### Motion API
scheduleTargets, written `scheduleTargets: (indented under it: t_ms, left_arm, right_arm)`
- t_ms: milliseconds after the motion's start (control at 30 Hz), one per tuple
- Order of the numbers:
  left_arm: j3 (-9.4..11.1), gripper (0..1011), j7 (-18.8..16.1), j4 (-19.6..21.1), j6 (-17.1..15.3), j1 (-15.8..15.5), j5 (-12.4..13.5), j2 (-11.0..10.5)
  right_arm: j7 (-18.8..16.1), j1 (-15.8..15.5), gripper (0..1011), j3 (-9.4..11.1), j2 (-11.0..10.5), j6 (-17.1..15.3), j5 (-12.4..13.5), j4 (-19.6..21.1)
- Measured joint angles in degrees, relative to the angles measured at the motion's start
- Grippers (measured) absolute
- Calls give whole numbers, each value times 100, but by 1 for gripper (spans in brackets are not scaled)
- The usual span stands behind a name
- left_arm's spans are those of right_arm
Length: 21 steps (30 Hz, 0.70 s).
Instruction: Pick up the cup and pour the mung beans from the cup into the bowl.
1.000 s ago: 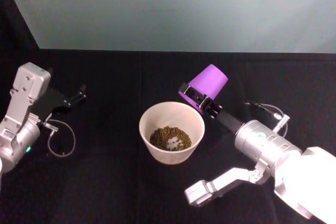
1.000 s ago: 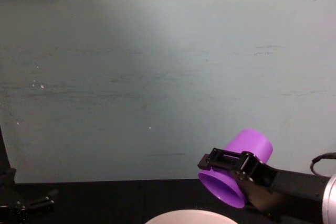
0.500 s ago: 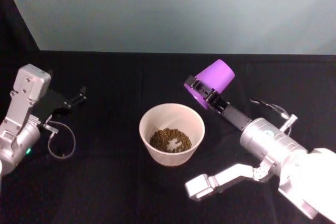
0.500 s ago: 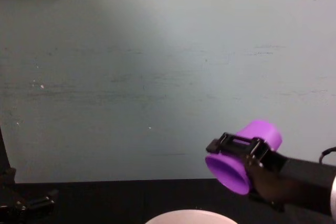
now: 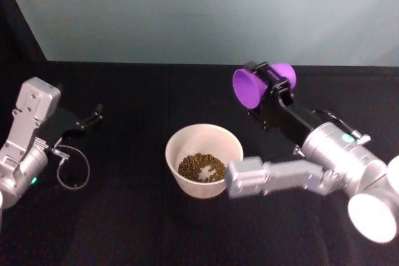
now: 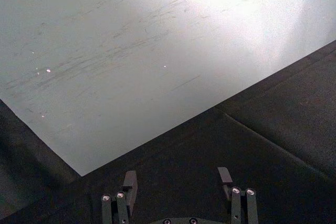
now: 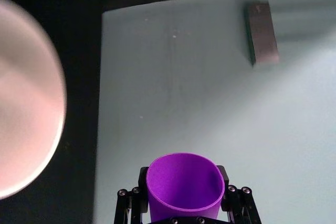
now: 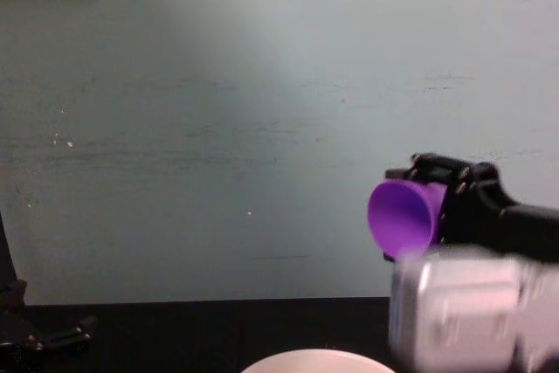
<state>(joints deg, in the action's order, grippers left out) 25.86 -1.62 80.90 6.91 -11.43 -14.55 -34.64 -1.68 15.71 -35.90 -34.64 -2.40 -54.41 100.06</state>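
The right claw (image 5: 269,78) is clenched on the cup (image 5: 251,88), gripping it across the body near the rim. It holds the cup raised above the bench (image 5: 137,91), lying on its side with the mouth turned toward the robot's left. That tilt suits emptying, and a heap of mung beans (image 5: 201,165) lies in the bottom of the bowl (image 5: 204,124), so the pour looks done or nearly done. Whether any beans remain in the cup I cannot tell. In the head view the cup's mouth sits beyond the bowl's far right rim rather than over it, so any late beans would likely miss. The bowl stands upright near the bench's middle with bare cloth all round. A grey link of the right arm (image 5: 274,175) shows just beside the bowl's right wall, the one tight spot. The left claw (image 6: 177,174) is released, holding nothing, and is parked well apart at the bench's left, leaving room to set the cup down behind or to the right.
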Motion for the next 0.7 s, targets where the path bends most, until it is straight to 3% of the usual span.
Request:
scheduleTargets:
  t_ms: [33, 167, 200, 233, 367, 567, 600, 700]
  left_arm:
    - [0, 1000, 0, 0, 0, 0, 0, 0]
    - [0, 1000, 0, 0, 0, 0, 0, 0]
    - [0, 1000, 0, 0, 0, 0, 0, 0]
    - [0, 1000, 0, 0, 0, 0, 0, 0]
    - [0, 1000, 0, 0, 0, 0, 0, 0]
    - [0, 1000, 0, 0, 0, 0, 0, 0]
    - [0, 1000, 0, 0, 0, 0, 0, 0]
    - [0, 1000, 0, 0, 0, 0, 0, 0]
  right_arm:
    - [-91, -82, 749, 197, 74, 73, 471, 22]
    - [-316, -226, 749, 600, 234, 218, 1401, 34]
    - [-457, -283, 749, 779, 313, 283, 1859, 19]
    - [-511, -306, 749, 857, 351, 303, 2032, 8]
    - [-936, -431, 749, 1314, 581, 437, 3200, -159]
    - [-1457, -510, 749, 1734, 796, 567, 4249, -483]
    - [-1457, -510, 749, 1734, 796, 567, 4249, -483]
    - [-1681, -525, 749, 1871, 867, 743, 4665, -696]
